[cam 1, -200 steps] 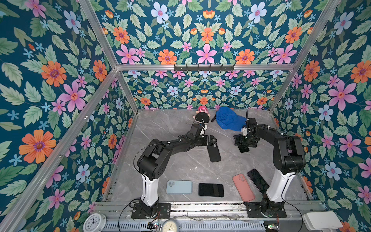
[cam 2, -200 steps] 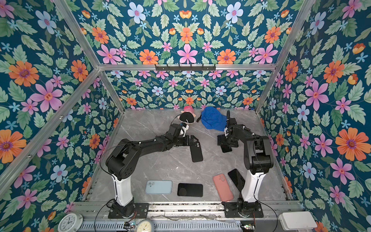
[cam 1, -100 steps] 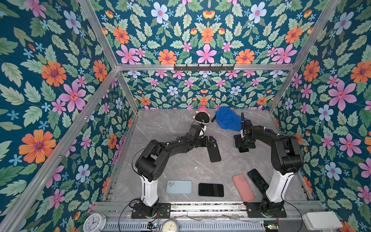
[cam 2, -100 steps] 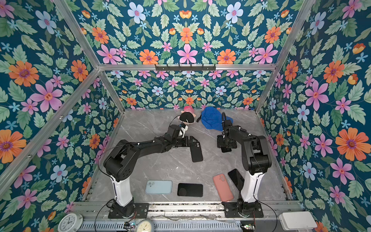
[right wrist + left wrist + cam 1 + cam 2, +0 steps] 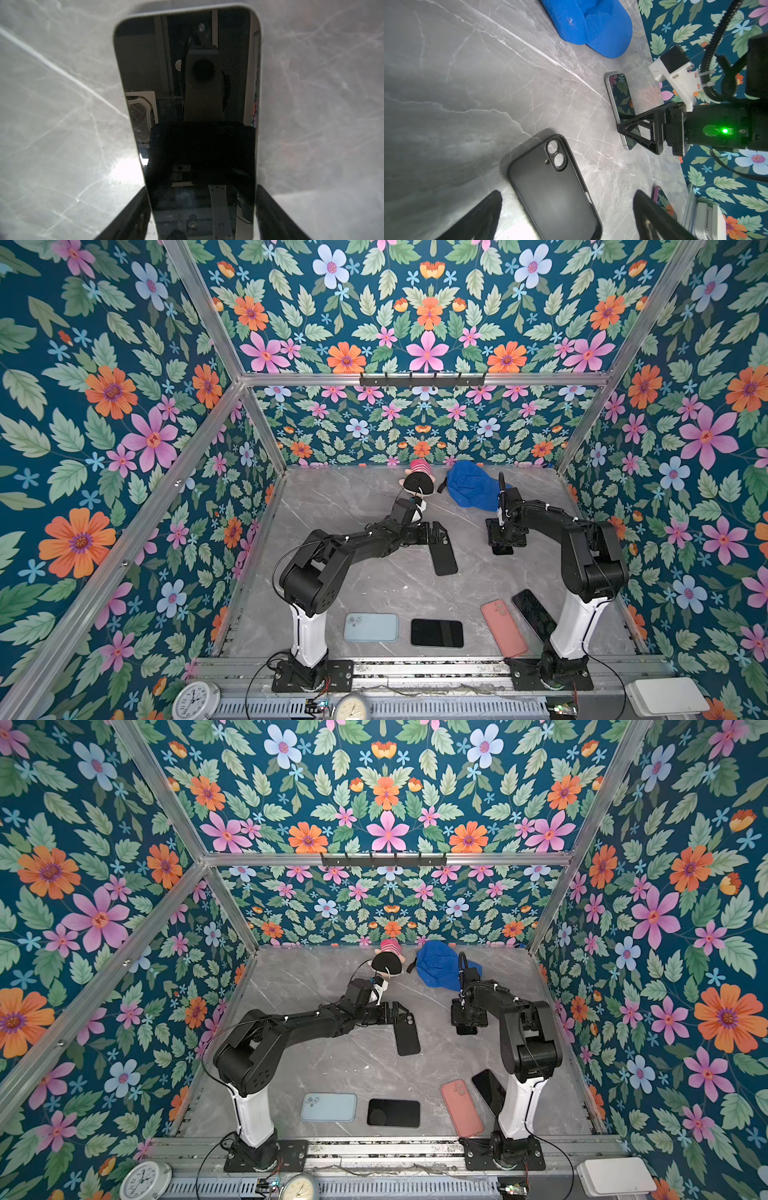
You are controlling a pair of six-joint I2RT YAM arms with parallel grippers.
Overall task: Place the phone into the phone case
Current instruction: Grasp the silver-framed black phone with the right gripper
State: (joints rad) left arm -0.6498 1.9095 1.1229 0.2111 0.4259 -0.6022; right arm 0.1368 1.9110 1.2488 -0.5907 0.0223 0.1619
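Over the last second the right gripper (image 5: 201, 187) has narrowed from fully spread to a partial opening, and its wrist has pitched to point straight down over the phone (image 5: 187, 62). The phone lies flat, screen up, on the marble table (image 5: 374, 580), right of centre towards the back and near the blue cap (image 5: 473, 485). In the right wrist view the fingers (image 5: 128, 218) flank the two long edges of the phone at one end. Any remaining gap is too slight to judge, so it cannot be told whether the clamp is complete. The left gripper (image 5: 566, 195) has not moved. Its jaws stand fully apart, poised over the black phone case (image 5: 550, 187) and holding nothing. The black phone case rests on the table at centre, in the same place as before, with bare table between it and the phone. For the task, this means the pick of the phone is in progress and insertion has not begun. The next step probably calls for a firm edge grip, a lift, a transfer across, and alignment of the phone's lens end with the camera cut-out (image 5: 555, 153). Slippage on the smooth edges is the main risk.
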